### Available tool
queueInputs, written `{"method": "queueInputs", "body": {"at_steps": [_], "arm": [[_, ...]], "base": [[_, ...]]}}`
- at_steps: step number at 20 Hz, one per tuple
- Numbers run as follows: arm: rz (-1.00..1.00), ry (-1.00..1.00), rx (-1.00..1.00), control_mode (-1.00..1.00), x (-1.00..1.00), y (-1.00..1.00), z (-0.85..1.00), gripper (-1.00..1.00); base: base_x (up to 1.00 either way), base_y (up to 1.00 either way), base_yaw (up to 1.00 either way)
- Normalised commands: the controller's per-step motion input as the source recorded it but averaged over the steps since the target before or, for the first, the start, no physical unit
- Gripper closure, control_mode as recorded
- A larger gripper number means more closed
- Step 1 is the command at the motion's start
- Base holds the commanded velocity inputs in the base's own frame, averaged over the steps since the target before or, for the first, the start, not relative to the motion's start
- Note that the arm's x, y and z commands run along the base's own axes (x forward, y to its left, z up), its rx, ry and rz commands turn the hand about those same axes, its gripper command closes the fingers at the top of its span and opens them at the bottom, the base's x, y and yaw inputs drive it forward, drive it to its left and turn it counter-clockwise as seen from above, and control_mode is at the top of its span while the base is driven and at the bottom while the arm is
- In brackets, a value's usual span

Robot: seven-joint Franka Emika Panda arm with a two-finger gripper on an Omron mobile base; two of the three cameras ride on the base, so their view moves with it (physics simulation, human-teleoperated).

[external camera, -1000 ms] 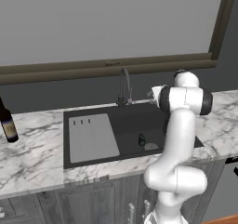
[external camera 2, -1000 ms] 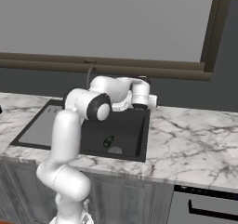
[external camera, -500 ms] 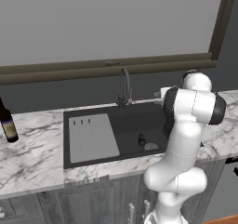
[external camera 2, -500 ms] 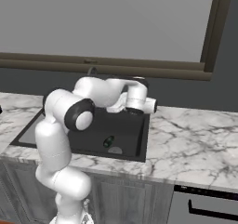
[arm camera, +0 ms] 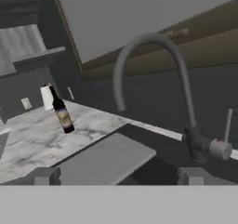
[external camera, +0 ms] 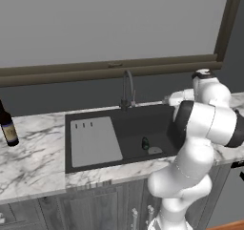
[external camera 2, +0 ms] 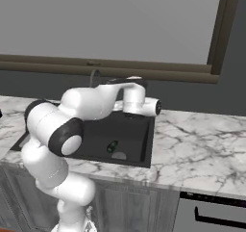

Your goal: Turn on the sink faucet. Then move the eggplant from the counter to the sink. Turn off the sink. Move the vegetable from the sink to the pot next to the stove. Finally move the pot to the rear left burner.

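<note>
Faucet shut: eggplant already in the sink, pincer wide open and empty.

The eggplant [external camera: 145, 142] lies on the sink [external camera: 95, 120] floor near the drain, so I judge the tap is already shut, as no water runs. The pincer [arm camera: 117, 175] faces the faucet [arm camera: 153, 74], apart from it.

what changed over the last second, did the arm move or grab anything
The white arm kept its wrist near the curved dark faucet, and its elbow turned out to the right. The hand took hold of nothing, its jaws open. The small dark eggplant in the black sink, the grey drainboard and the dark bottle on the marble counter stayed put.
</note>
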Motion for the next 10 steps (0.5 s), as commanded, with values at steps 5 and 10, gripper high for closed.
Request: {"method": "queueInputs", "body": {"at_steps": [5, 10], "arm": [[-0.15, 0.32, -0.03, -1.0, -0.21, 0.0, 0.05, -1.0], [-0.15, 0.34, -0.08, -1.0, -0.12, 0.04, 0.0, -1.0]], "base": [[0.0, 0.0, 0.0], [0.0, 0.0, 0.0]]}}
